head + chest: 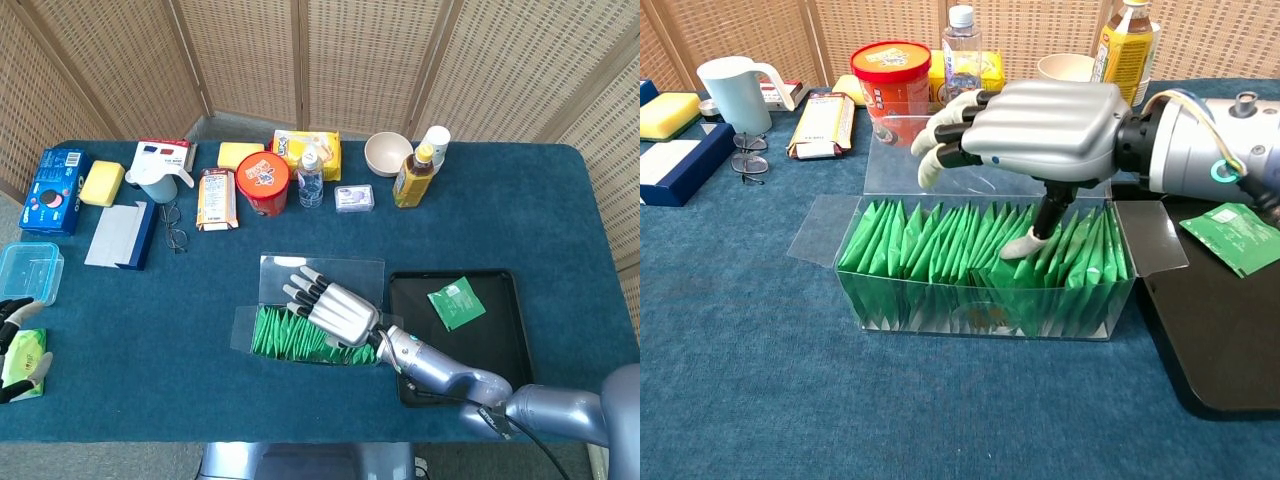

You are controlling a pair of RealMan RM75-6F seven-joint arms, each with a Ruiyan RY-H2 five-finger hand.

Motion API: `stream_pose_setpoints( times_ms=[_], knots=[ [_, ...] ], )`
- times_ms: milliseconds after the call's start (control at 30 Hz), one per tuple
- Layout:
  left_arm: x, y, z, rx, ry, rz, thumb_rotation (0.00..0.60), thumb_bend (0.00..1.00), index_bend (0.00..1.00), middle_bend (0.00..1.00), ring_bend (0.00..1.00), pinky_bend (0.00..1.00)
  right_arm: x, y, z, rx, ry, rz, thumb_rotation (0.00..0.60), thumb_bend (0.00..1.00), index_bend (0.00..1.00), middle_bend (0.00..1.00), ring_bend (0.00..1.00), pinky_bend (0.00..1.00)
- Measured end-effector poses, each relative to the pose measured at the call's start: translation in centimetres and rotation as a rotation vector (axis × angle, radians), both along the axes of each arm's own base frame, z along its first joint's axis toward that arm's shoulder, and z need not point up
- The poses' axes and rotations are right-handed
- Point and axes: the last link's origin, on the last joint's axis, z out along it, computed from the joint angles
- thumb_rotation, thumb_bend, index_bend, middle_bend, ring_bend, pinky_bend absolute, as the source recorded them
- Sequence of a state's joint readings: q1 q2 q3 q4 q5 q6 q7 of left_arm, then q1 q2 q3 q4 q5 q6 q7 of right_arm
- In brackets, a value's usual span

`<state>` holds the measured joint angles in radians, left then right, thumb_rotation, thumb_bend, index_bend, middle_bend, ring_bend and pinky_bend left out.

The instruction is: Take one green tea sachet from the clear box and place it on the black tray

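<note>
The right hand (1040,135) is hovering palm-down over the clear box (980,265), its fingers (940,140) spreading apart toward ten o'clock and its thumb tip (1018,245) touching the tops of the green sachets (930,250) standing inside; it is gripping nothing. One sachet (456,303) is lying on the black tray (500,350), at three o'clock from the box. The left hand (15,345) is hovering above the surface's nine o'clock edge, over a green packet (25,358); it is not holding it.
</note>
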<state>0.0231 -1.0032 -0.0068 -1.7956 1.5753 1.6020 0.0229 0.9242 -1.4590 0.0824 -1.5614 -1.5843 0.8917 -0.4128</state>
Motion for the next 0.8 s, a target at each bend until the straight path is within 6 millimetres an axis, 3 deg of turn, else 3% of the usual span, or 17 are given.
stream_pose_setpoints(
  times_ms=[267,567,800],
  knots=[
    [0.0,-0.1,0.1,0.005,0.002,0.000,0.600,0.30,0.19,0.18,0.13,0.25,0.1,-0.3,-0.2,-0.018,-0.002,-0.002,0.497,0.24,0.22,0.12,0.05,0.03],
    [0.2,0.0,0.0,0.001,0.000,-0.005,0.600,0.30,0.19,0.18,0.13,0.25,-1.2,0.0,0.5,-0.027,0.048,0.004,0.499,0.24,0.23,0.12,0.05,0.03],
    [0.3,0.0,0.0,0.001,0.001,-0.010,0.600,0.30,0.19,0.18,0.13,0.25,-0.7,0.4,0.4,-0.011,-0.003,-0.005,0.498,0.24,0.25,0.14,0.05,0.03]
  ],
)
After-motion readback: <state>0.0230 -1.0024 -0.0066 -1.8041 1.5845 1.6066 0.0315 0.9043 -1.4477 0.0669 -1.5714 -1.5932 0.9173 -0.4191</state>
